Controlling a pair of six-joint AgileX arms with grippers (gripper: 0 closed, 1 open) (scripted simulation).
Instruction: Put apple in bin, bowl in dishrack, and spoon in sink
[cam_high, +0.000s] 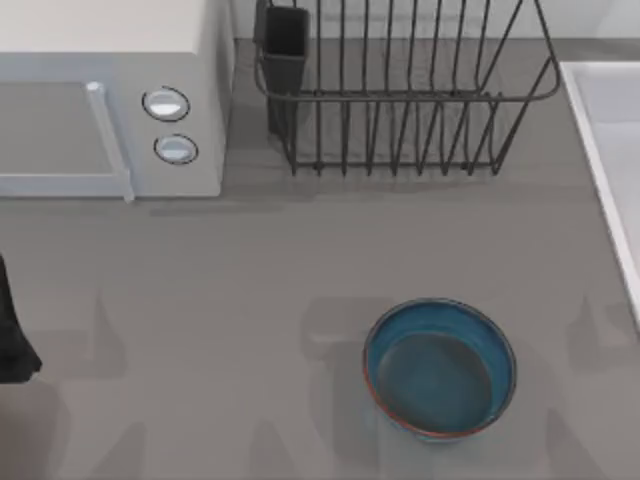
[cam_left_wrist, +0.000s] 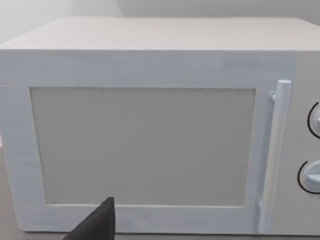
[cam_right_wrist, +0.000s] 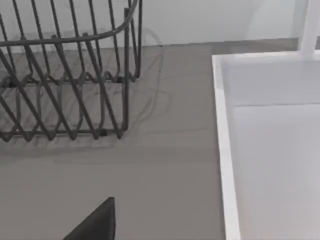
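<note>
1. One white microwave (cam_high: 110, 95) stands at the table's far left, two knobs.
2. One dishrack (cam_high: 400, 90) sits far centre.
3. One sink (cam_high: 610, 150) lies at right.
4. One teal bowl (cam_high: 440, 368) rests upright near-centre, untouched.
5. Left arm (cam_high: 12, 330) is parked at the left edge; whether either claw is open or closed, I can't tell.

Counted on the table: one teal bowl (cam_high: 440, 368), one black wire dishrack (cam_high: 400, 90), one white microwave (cam_high: 110, 95) with two knobs, one sink (cam_high: 610, 150).
</note>
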